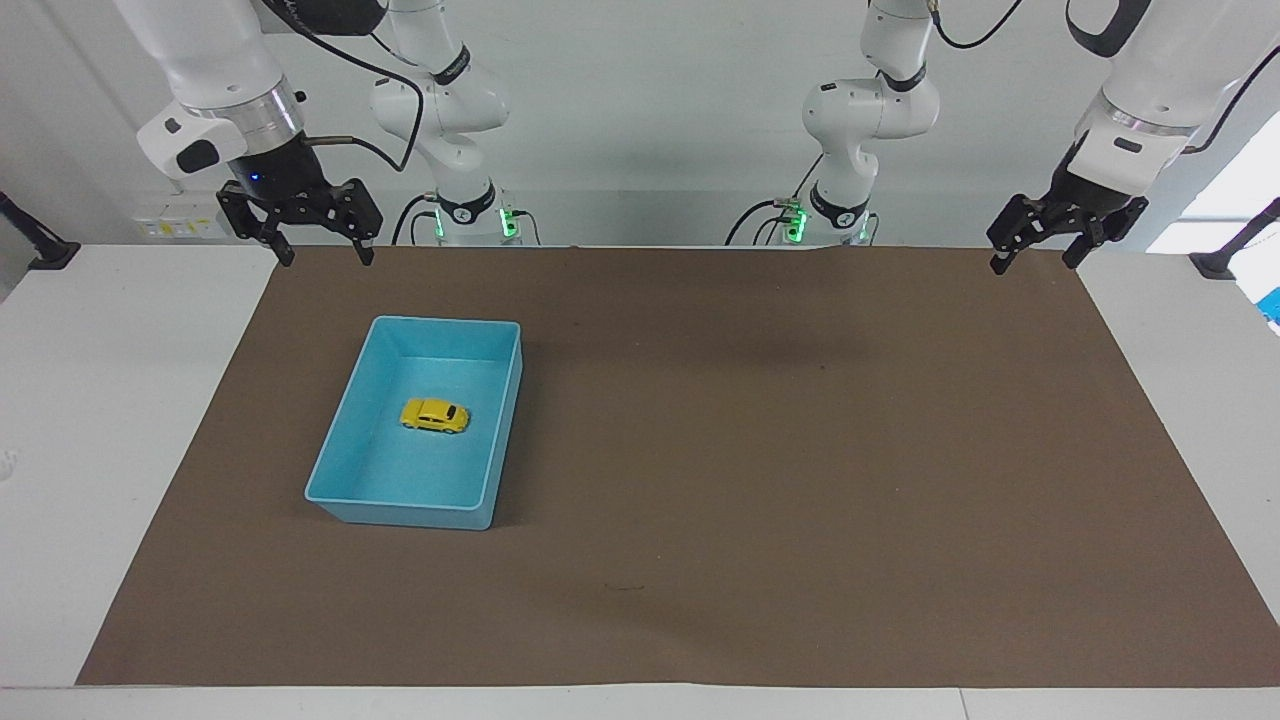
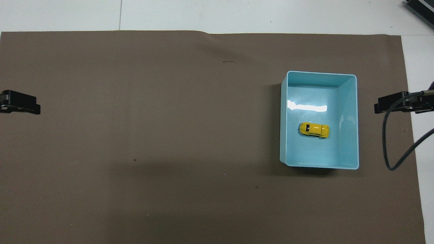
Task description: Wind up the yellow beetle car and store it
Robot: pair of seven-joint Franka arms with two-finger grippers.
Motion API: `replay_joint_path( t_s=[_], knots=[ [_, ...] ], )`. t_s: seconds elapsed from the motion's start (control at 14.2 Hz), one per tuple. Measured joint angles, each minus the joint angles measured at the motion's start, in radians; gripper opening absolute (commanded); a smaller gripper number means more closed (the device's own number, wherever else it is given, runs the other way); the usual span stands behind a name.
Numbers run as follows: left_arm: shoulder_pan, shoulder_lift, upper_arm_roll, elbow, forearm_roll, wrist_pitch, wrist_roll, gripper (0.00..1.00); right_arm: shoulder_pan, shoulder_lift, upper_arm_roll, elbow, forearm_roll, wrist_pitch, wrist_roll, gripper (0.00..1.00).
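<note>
The yellow beetle car [image 1: 435, 416] stands on its wheels in the middle of the light blue bin [image 1: 345, 430]; it also shows in the overhead view [image 2: 314, 130] inside the bin [image 2: 352, 101]. My right gripper [image 1: 322, 258] is open and empty, raised over the mat's edge at the right arm's end, apart from the bin. One finger [image 2: 390, 102] of it shows in the overhead view. My left gripper [image 1: 1034, 260] is open and empty, raised over the mat's corner at the left arm's end, where the arm waits. One finger [image 2: 20, 102] of it shows in the overhead view.
A brown mat [image 1: 760, 450] covers most of the white table [image 1: 90, 400]. A black cable [image 2: 390, 142] hangs from the right arm beside the bin.
</note>
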Motion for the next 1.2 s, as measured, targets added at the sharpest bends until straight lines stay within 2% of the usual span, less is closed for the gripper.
replay_joint_path(
  t_s=[1.2],
  knots=[
    [0.000, 0.000, 0.000, 0.000, 0.000, 0.000, 0.000, 1.00, -0.002, -0.017, -0.003, 0.003, -0.003, 0.000, 0.000, 1.00]
  ],
)
